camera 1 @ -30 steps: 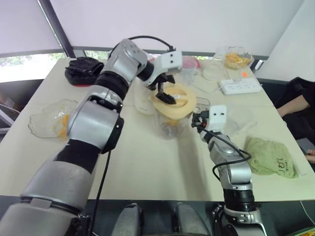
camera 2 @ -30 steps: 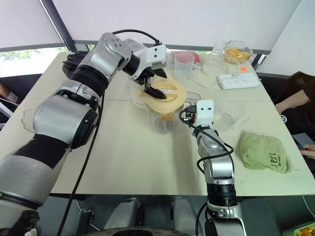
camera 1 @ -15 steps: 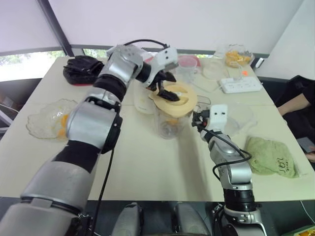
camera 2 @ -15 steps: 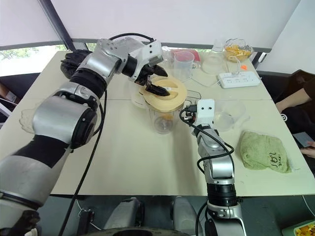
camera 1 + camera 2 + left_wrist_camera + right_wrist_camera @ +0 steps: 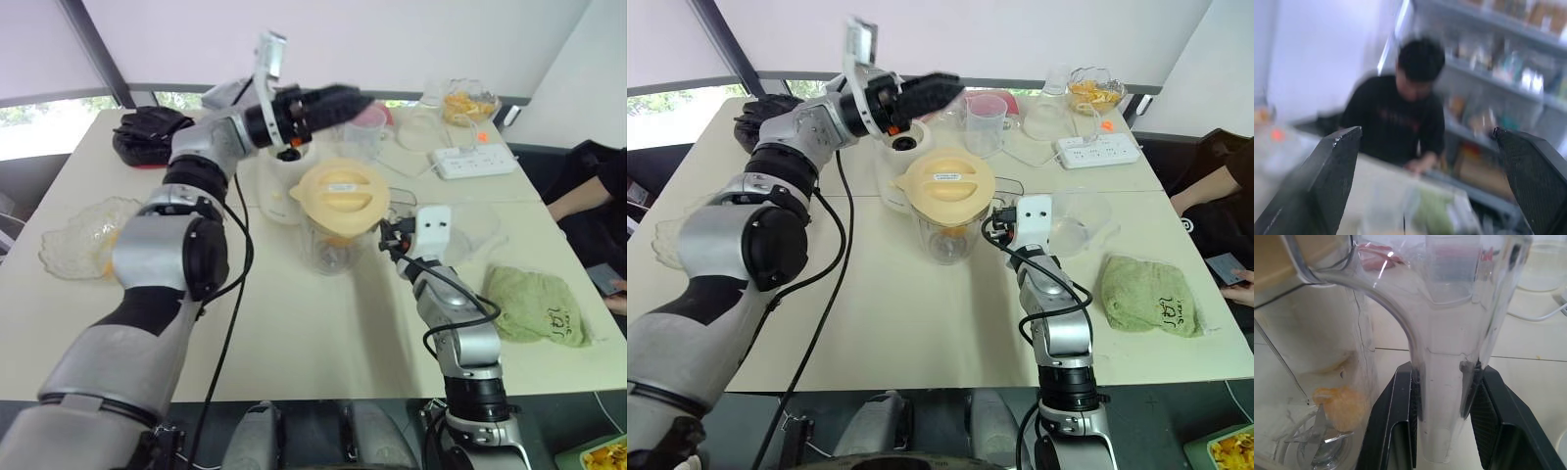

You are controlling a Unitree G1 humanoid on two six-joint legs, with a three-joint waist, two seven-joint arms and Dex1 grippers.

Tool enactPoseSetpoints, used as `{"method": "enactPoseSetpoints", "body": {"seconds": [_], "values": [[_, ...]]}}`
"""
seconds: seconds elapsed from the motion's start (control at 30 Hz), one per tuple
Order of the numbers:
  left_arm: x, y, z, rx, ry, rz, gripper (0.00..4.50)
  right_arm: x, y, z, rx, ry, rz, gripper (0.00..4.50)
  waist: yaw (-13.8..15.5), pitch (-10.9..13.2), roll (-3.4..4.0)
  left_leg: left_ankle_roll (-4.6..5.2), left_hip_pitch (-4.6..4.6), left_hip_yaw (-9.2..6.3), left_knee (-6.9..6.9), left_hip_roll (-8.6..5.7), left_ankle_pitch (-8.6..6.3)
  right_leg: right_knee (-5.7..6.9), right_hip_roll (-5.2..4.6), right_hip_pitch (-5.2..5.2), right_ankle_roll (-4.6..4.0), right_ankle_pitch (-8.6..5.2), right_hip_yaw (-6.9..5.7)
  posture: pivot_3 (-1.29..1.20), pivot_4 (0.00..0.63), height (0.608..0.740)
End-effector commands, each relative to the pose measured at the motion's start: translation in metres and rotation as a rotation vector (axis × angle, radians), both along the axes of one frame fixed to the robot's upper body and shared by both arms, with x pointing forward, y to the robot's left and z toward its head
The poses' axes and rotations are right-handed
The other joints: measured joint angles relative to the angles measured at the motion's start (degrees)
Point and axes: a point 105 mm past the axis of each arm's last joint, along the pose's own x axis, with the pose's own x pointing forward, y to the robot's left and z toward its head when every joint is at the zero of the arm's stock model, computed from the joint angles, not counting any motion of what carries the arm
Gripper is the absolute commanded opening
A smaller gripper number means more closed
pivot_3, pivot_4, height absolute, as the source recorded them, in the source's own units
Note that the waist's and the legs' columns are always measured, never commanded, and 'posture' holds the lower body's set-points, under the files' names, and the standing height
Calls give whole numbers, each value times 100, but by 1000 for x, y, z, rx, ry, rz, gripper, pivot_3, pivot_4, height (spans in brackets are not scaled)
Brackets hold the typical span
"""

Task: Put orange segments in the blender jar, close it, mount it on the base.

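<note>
Two grippers, one lidded jar [image 5: 945, 230].
Right gripper [image 5: 1442, 396] clamped the handle [image 5: 1447, 382]; left gripper [image 5: 931, 90] hung spread wide above the base [image 5: 904, 147].

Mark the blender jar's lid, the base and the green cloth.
lid [image 5: 945, 182]: right eye view, middle of its pale yellow top.
base [image 5: 905, 145]: right eye view, dark socket on top.
green cloth [image 5: 1151, 296]: right eye view, centre of the folded cloth.
</note>
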Motion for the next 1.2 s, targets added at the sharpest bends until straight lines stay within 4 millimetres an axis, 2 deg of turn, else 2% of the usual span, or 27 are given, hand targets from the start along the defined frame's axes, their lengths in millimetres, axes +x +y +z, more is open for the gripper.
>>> {"method": "enactPoseSetpoints", "body": {"seconds": [0.03, 0.17, 0.23, 0.33, 0.47, 0.57, 0.7, 0.87, 0.97, 1.07, 1.2], "values": [[4, 10, 17, -88, -59, 84, 4483, 0, 4, 1, 2, 0, 27, 877, -6, 0, 0, 0, 0, 0, 0, 0, 0, 0, 0, 0, 0, 0, 0, 0, 150, 740], [20, 27, 9, -61, -78, 285, 4483, 2, 3, 3, 1, -1, 33, 877, -20, 0, 0, -6, 0, 0, 1, -2, 3, 7, -2, -3, 0, 0, 0, 0, 150, 740], [32, 45, 1, -32, -91, 442, 4483, 4, 2, 7, 4, -12, 35, 877, -33, 0, 0, -9, 0, 0, 2, -3, 5, 13, -3, -6, 0, 0, 0, 0, 150, 740], [47, 82, -22, 35, -67, 679, 4483, 8, -3, 21, 36, -44, 22, 877, -50, 0, 0, -11, 0, 0, 2, -7, 6, 34, -3, -22, 0, 0, 11, 0, 150, 740], [44, 119, -70, 189, -60, 803, 4483, 12, -8, 48, 97, -96, 11, 877, -48, 1, 2, -22, -19, -1, 5, -14, 13, 77, -5, -72, -1, 0, 17, 0, 150, 740], [30, 134, -102, 290, -52, 815, 4483, 13, -10, 69, 129, -128, 13, 877, -47, 2, 4, -26, -28, -2, 10, -14, 15, 79, -6, -82, -2, 1, 16, 0, 150, 740], [9, 140, -130, 387, -50, 791, 4483, 12, -11, 95, 133, -171, 33, 877, -24, 3, 5, -26, -35, -8, 13, -18, 15, 78, -12, -83, -2, 1, 13, 0, 150, 740], [-19, 130, -165, 490, -41, 709, 4483, 11, -14, 140, 89, -244, 49, 877, -42, 3, 8, -27, -34, -9, 14, -20, 15, 78, -14, -80, -3, 1, 12, 0, 150, 740], [-26, 124, -172, 500, -32, 694, 4483, 14, -19, 156, 47, -251, 45, 877, -26, 3, 7, -27, -34, -11, 15, -21, 16, 79, -15, -80, -3, 2, 10, 0, 150, 740], [-35, 118, -183, 510, -17, 668, 4483, 21, -17, 184, -54, -240, 51, 877, -39, 5, 10, -26, -35, -10, 14, -21, 16, 79, -15, -79, -3, 2, 11, 0, 150, 740], [-41, 111, -189, 498, 1, 679, 4483, 34, -11, 223, -61, -260, 82, 877, -65, 6, 14, -26, -34, -10, 13, -22, 16, 79, -15, -80, -4, 2, 10, 0, 150, 740]]}}
